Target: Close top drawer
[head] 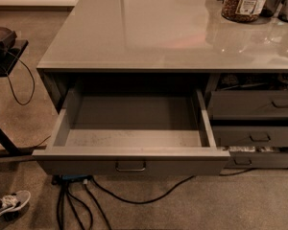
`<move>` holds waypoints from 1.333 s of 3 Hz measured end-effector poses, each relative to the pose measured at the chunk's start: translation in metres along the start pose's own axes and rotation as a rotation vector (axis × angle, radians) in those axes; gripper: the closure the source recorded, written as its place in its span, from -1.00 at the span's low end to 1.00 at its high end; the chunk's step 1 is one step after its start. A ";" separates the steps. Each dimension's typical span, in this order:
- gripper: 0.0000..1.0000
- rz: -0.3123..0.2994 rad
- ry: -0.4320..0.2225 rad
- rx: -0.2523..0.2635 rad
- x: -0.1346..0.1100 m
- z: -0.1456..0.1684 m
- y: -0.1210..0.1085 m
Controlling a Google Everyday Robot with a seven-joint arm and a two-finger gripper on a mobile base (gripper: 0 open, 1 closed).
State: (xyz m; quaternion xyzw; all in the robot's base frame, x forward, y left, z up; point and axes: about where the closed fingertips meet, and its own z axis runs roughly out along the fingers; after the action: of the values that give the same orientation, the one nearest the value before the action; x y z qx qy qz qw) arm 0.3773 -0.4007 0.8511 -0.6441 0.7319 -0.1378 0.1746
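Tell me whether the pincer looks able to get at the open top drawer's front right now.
Probably yes: the top drawer has its front and handle facing out over the floor, with only cables lying low beneath. The pincer itself is out of view, so its reach is unsure.

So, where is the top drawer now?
In the camera view the top drawer stands open at lower centre, under the countertop, left of the narrower drawers; the gripper is not visible.

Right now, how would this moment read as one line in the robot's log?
top drawer: open, empty | handle: untouched | pincer: not in view | closing: not yet begun
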 end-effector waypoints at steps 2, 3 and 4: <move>-1.00 -0.071 -0.006 0.001 -0.001 0.000 0.001; -1.00 -0.176 -0.076 -0.061 -0.037 0.000 0.031; -1.00 -0.326 -0.190 -0.174 -0.096 -0.012 0.092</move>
State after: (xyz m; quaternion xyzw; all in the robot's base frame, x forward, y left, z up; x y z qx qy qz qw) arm 0.3006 -0.2936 0.8301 -0.7767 0.6075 -0.0390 0.1618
